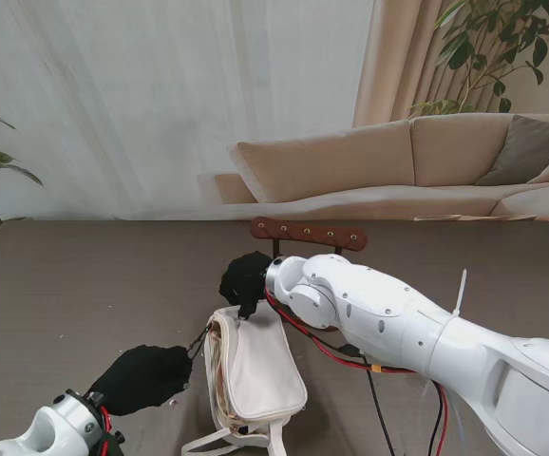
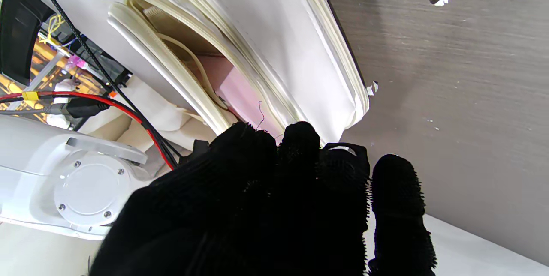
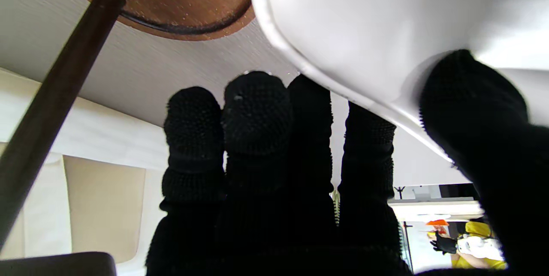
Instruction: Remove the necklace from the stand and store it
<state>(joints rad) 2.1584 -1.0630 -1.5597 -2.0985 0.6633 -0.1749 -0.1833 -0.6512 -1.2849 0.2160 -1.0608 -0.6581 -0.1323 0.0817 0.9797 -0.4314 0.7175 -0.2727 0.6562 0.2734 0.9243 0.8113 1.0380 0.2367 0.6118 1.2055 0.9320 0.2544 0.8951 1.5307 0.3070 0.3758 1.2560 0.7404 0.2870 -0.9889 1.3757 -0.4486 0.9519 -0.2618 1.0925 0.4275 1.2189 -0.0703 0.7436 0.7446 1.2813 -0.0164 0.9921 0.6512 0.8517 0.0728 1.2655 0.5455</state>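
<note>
Right hand (image 1: 246, 278) sat at the far end of the cream handbag (image 1: 255, 375), thumb (image 3: 472, 109) on one side of the bag's white flap and the other fingers (image 3: 257, 113) on the other — judged to be pinching the flap to keep the mouth open. Whether it also carried the necklace, cannot tell; no chain showed between the fingers in the right wrist view.

Left hand (image 1: 141, 377) was just off the bag's left edge, toward the near edge of the tabletop (image 1: 66, 285). Fingers (image 2: 300, 151) just short of the bag's corner, a thin dark strand running from them to it — likely holding the strand, but actual grip unclear.

Bag mouth gaped in the left wrist view, tan lining and a pink interior (image 2: 240, 91) visible; no necklace seen inside.

Wooden necklace stand (image 1: 309, 233) stood beyond the bag, toward the far edge, its crossbar bare — nothing hanging. So the necklace looked off the stand; its exact location couldn't be made out.
</note>
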